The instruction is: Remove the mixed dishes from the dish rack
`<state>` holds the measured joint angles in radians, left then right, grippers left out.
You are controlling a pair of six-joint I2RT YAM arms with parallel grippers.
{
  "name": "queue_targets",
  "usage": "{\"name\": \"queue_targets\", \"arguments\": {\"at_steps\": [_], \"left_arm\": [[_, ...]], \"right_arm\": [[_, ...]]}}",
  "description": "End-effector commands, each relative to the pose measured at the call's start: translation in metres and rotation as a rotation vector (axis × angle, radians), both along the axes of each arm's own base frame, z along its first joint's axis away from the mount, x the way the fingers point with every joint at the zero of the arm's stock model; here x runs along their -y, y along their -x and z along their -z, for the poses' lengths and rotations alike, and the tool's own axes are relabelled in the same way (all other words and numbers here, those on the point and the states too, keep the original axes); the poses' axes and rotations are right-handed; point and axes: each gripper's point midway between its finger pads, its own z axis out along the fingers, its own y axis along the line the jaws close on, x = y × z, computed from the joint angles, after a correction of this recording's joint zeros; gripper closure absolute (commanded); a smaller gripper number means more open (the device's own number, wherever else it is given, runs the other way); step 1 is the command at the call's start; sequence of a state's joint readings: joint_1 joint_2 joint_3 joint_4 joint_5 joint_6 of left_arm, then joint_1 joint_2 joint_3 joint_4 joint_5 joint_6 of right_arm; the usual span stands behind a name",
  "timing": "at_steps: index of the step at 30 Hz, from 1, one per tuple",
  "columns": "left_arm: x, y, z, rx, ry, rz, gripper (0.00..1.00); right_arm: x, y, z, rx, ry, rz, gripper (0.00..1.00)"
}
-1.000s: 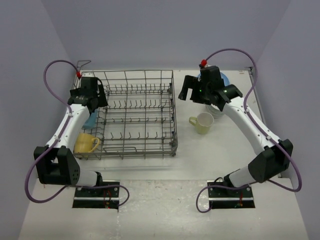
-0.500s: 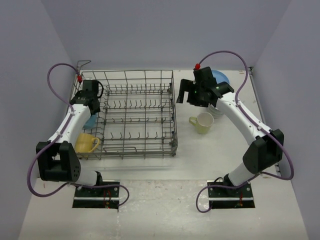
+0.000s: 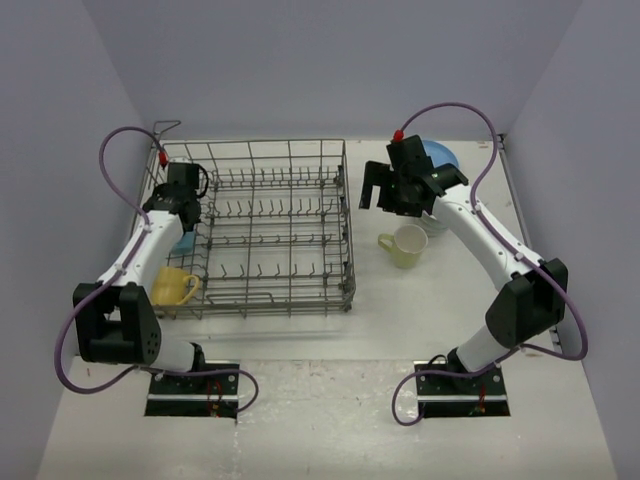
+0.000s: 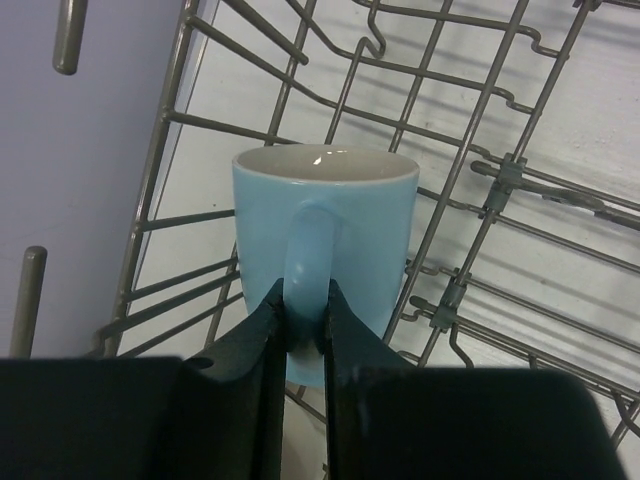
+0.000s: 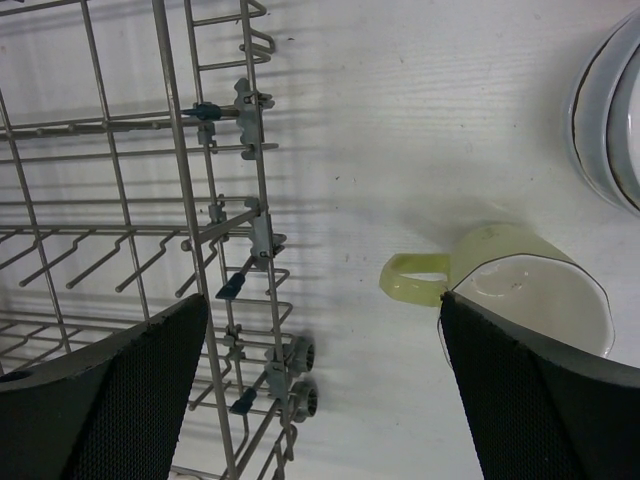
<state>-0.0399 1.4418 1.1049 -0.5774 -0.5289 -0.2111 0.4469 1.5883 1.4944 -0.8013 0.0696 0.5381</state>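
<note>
Left gripper (image 4: 305,318) is pinching the handle of the light blue mug (image 4: 325,215). Jaws are narrow, with only the thin handle loop between them. The mug is hanging at the far-left side of the dish rack (image 3: 270,230), right against the left wall wires; can't tell if it is fully clear of them. Right gripper (image 3: 382,190) is hovering spread wide, carrying nothing, over the table (image 3: 420,300) between the rack's right wall and the pale yellow-green mug (image 3: 406,246). White bowls (image 3: 436,222) and blue plate (image 3: 442,155) are sitting further right and far; yellow mug (image 3: 172,288) is sitting near-left in the rack. Risks as I'm judging them: the handle-only grip is giving little hold, so a quick move is likely swinging or twisting the mug in the pads, maybe slipping it out. Going sideways before lifting is risking the mug body snagging a wire or tine, dragging the rack or knocking the mug loose. Setting down close to the yellow mug is risking a clink or tip. On the right, the spread fingers are hanging close to the pale mug and the rack edge, so a low sweep is risking a bump on either.
</note>
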Motion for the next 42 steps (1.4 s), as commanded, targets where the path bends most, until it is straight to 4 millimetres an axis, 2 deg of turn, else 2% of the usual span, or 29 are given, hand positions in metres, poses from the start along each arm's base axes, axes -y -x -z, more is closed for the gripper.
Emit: {"name": "queue_targets", "arguments": {"at_steps": [1, 3, 4, 6, 7, 8, 9, 10, 16, 19, 20, 22, 23, 24, 25, 26, 27, 28, 29, 30, 32, 33, 37, 42], "left_arm": [[-0.017, 0.001, -0.017, 0.091, -0.057, -0.041, 1.0], [-0.015, -0.004, -0.029, 0.165, -0.053, -0.028, 1.0], [-0.014, -0.004, -0.042, 0.214, -0.055, 0.002, 1.0], [-0.003, -0.011, -0.052, 0.298, -0.023, 0.065, 1.0], [0.0, -0.009, -0.068, 0.355, -0.02, 0.095, 1.0], [0.01, -0.016, -0.079, 0.412, 0.007, 0.157, 1.0], [0.015, -0.016, -0.084, 0.442, 0.013, 0.191, 1.0], [0.023, -0.018, -0.104, 0.514, 0.019, 0.254, 1.0], [0.054, -0.02, -0.164, 0.694, -0.004, 0.496, 1.0], [0.085, -0.018, -0.181, 0.74, 0.006, 0.698, 1.0], [0.105, -0.017, -0.195, 0.797, 0.021, 0.822, 1.0], [0.127, -0.012, -0.21, 0.845, 0.02, 0.962, 1.0], [0.149, -0.004, -0.215, 0.858, 0.051, 1.098, 1.0], [0.159, -0.001, -0.218, 0.863, 0.04, 1.169, 1.0], [0.179, 0.009, -0.225, 0.883, 0.057, 1.284, 1.0], [0.188, 0.015, -0.229, 0.895, 0.057, 1.344, 1.0], [0.196, 0.019, -0.233, 0.908, 0.045, 1.4, 1.0], [0.212, 0.031, -0.236, 0.926, 0.063, 1.507, 1.0], [0.22, 0.038, -0.241, 0.943, 0.059, 1.56, 1.0], [0.225, 0.041, -0.242, 0.953, 0.054, 1.599, 1.0], [0.238, 0.052, -0.247, 0.973, 0.059, 1.681, 1.0], [0.241, 0.055, -0.248, 0.981, 0.052, 1.707, 1.0], [0.263, 0.073, -0.251, 1.011, 0.057, 1.83, 1.0], [0.276, 0.079, -0.252, 1.029, 0.051, 1.891, 1.0]], "right_arm": [[0.003, -0.006, -0.031, 0.082, -0.01, 0.028, 0.01], [0.003, -0.006, -0.032, 0.086, -0.012, 0.024, 0.01], [0.003, -0.006, -0.032, 0.086, -0.013, 0.017, 0.01], [0.0, -0.006, -0.033, 0.092, -0.024, 0.003, 0.01], [-0.001, -0.007, -0.034, 0.098, -0.026, -0.004, 0.01], [-0.002, -0.008, -0.036, 0.105, -0.032, -0.007, 0.01], [-0.004, -0.007, -0.038, 0.11, -0.04, -0.014, 0.01], [-0.006, -0.008, -0.041, 0.119, -0.053, -0.023, 0.01], [-0.017, -0.008, -0.055, 0.151, -0.12, -0.05, 0.01], [-0.031, -0.01, -0.069, 0.165, -0.179, -0.094, 0.01], [-0.039, -0.007, -0.073, 0.155, -0.213, -0.128, 0.01], [-0.048, -0.009, -0.09, 0.174, -0.256, -0.159, 0.01], [-0.057, -0.007, -0.093, 0.161, -0.29, -0.196, 0.01], [-0.062, -0.009, -0.107, 0.18, -0.316, -0.218, 0.01], [-0.067, -0.011, -0.107, 0.169, -0.33, -0.237, 0.01], [-0.072, -0.01, -0.111, 0.165, -0.346, -0.258, 0.01], [-0.077, -0.011, -0.129, 0.188, -0.378, -0.287, 0.01], [-0.08, -0.01, -0.133, 0.181, -0.394, -0.303, 0.01], [-0.084, -0.012, -0.132, 0.163, -0.409, -0.319, 0.01], [-0.091, -0.009, -0.144, 0.159, -0.46, -0.355, 0.01], [-0.099, -0.01, -0.142, 0.13, -0.492, -0.385, 0.01], [-0.105, -0.006, -0.15, 0.128, -0.525, -0.431, 0.01], [-0.118, 0.002, -0.144, 0.074, -0.579, -0.5, 0.01], [-0.13, 0.018, -0.133, 0.047, -0.581, -0.586, 0.01]]}}
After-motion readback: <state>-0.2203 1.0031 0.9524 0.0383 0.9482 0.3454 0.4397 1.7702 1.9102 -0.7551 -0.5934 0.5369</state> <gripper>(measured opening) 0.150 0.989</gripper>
